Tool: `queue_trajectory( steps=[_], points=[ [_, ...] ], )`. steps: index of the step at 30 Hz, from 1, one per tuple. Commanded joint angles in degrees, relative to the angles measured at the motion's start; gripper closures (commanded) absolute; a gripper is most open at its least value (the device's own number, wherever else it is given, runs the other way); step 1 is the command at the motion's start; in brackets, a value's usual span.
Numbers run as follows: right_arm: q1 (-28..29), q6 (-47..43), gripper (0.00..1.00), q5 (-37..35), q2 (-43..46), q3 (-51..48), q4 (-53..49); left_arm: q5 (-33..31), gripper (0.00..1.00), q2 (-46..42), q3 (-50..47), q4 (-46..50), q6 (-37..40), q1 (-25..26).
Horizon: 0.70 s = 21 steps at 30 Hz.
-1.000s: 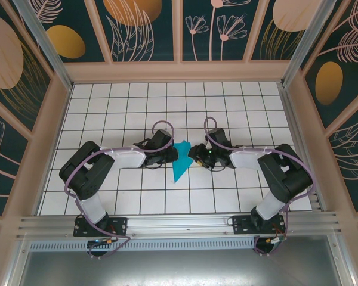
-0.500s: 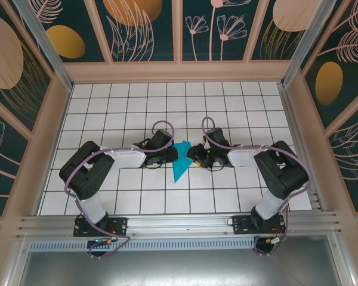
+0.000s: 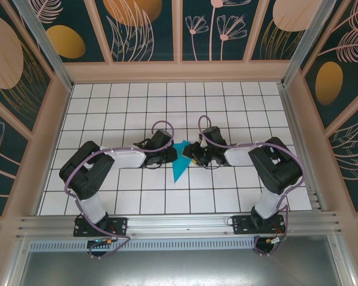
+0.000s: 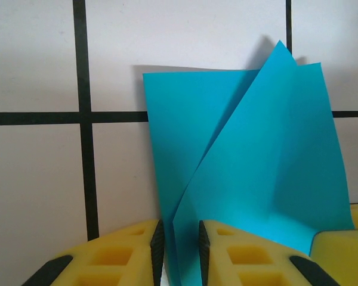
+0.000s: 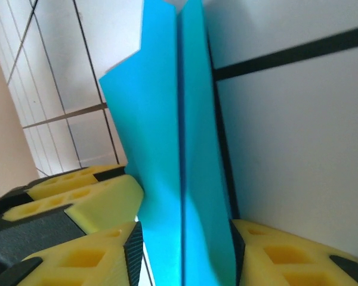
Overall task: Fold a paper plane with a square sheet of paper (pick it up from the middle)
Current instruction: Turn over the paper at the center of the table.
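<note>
The teal-blue sheet of paper (image 3: 180,165), folded into a pointed shape with a centre crease, stands mid-table between both grippers. In the left wrist view its splayed layers (image 4: 256,167) rise from between my left gripper (image 4: 180,238), whose yellow fingers (image 4: 125,253) sit close together, shut on the paper's lower edge. My left gripper (image 3: 170,156) holds it from the left. My right gripper (image 3: 191,156) comes in from the right. Its jaws (image 5: 184,250) stand wider, one on each side of the creased paper (image 5: 167,149), and are open.
The table is white tile with black grid lines (image 3: 227,107), walled by patterned panels (image 3: 322,89). A metal rail (image 3: 179,223) runs along the near edge by the arm bases. The left gripper's yellow fingers (image 5: 77,196) crowd the right wrist view's left side.
My right arm has slid left toward the paper, bringing its jaws around the fold and narrowing them slightly. The left arm and the paper have stayed put.
</note>
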<state>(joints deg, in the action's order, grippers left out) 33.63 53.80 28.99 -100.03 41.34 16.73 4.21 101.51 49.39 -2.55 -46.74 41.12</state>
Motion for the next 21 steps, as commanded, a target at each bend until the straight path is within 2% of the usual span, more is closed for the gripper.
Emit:
queue_trajectory(
  steps=[1, 10, 15, 21],
  points=[
    [0.84, 0.43, 0.58, 0.63, -2.53, 1.43, 4.05, 3.86, 0.75, 1.96, -1.37, 0.88, -0.55, 0.57],
    [1.19, -1.09, 0.69, 0.29, -4.38, 3.09, 5.24, 3.9, 0.75, 1.41, -1.66, 0.71, -0.64, 0.59],
    [1.34, -2.17, 0.71, 0.19, -5.75, 4.34, 4.98, 4.07, 0.75, 1.32, -1.81, 0.4, -0.89, 0.59],
    [1.44, -3.46, 0.77, 0.58, -6.89, 5.82, 4.9, 4.14, 0.74, 0.34, -2.18, -0.09, -1.06, 0.55]
  ],
)
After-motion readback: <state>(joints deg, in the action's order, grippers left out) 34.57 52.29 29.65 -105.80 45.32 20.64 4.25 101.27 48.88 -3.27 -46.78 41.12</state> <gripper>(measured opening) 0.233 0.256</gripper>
